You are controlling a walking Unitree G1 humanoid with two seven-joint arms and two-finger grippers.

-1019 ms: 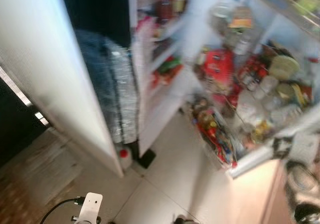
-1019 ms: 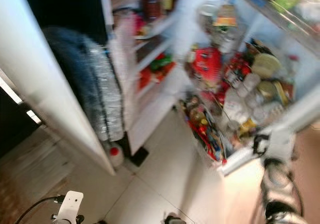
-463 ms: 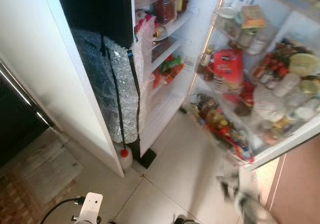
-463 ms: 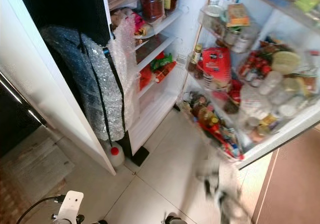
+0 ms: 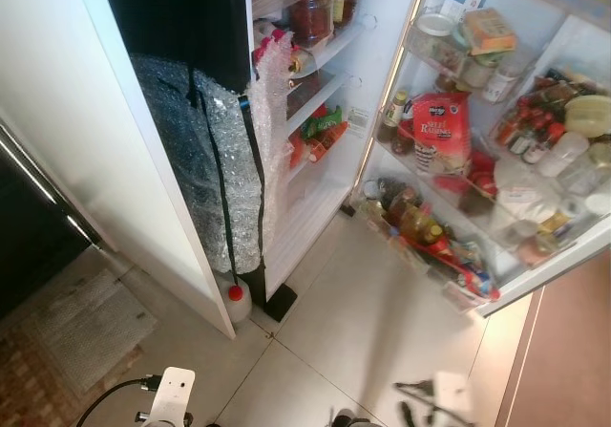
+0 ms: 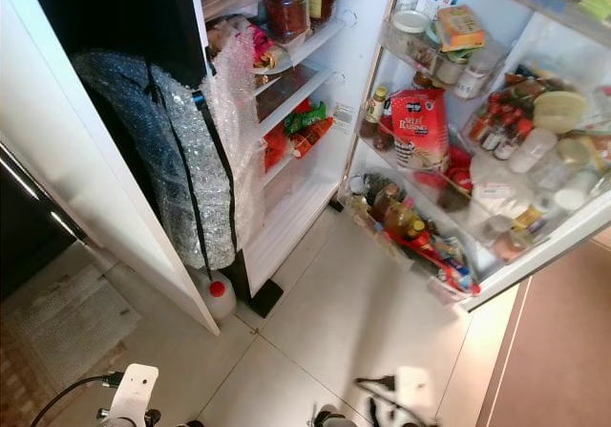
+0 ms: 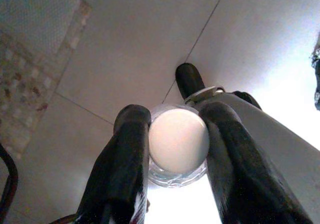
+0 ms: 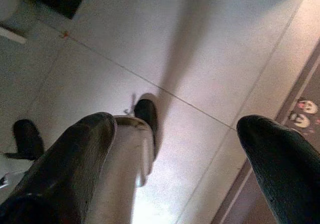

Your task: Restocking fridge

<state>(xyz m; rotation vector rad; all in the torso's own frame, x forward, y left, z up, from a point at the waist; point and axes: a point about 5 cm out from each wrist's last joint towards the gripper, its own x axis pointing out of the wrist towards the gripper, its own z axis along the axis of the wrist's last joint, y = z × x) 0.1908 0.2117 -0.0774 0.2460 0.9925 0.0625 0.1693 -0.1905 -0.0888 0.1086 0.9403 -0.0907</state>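
Left wrist view shows our left gripper (image 7: 177,134) clamped on a white-capped bottle (image 7: 178,145) between its fingers above the tiled floor (image 7: 125,43), while our right gripper (image 8: 175,149) hangs spread wide, well below the open fridge (image 5: 382,54).

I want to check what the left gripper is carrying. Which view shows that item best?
The left wrist view: the left gripper is shut on a clear bottle with a white cap, seen cap-on. The eye views face the open fridge door.
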